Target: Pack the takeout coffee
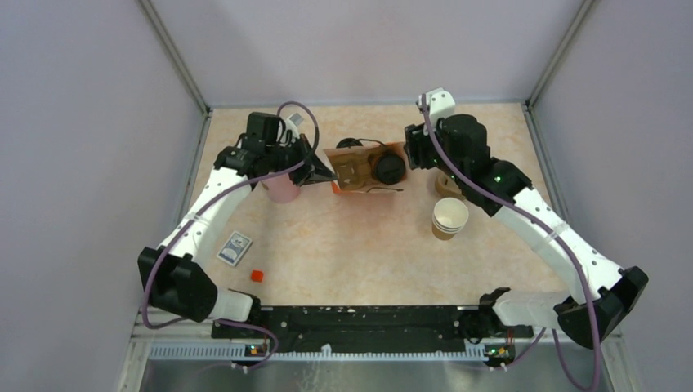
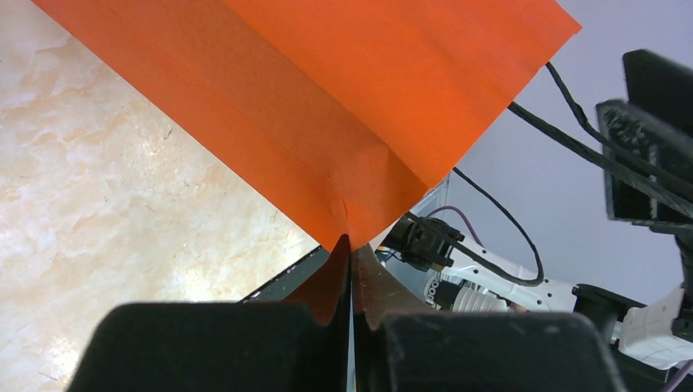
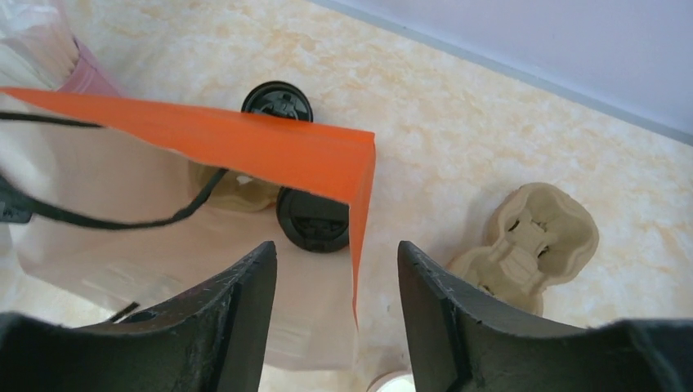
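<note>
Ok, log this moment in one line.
left claw: shut on orange bag rim | right claw: open at bag's opposite edge | takeout coffee: lidded, inside bag

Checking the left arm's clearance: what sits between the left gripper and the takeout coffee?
In the top view, between left gripper and takeout coffee lies what looks like a beige pulp carrier, inside the orange bag.

**Robot body.** Left arm (image 1: 204, 216) and right arm (image 1: 543, 233) — white link shells between bulky black joint housings, each with a looping purple cable (image 1: 145, 306) running along it. A green indicator light (image 1: 497, 177) glows on the right arm. Black base rail (image 1: 359, 320) along the bench's near edge. Fingers (image 3: 233, 327) — matte black, wedge-shaped, faintly scuffed with pale scratches.
</note>
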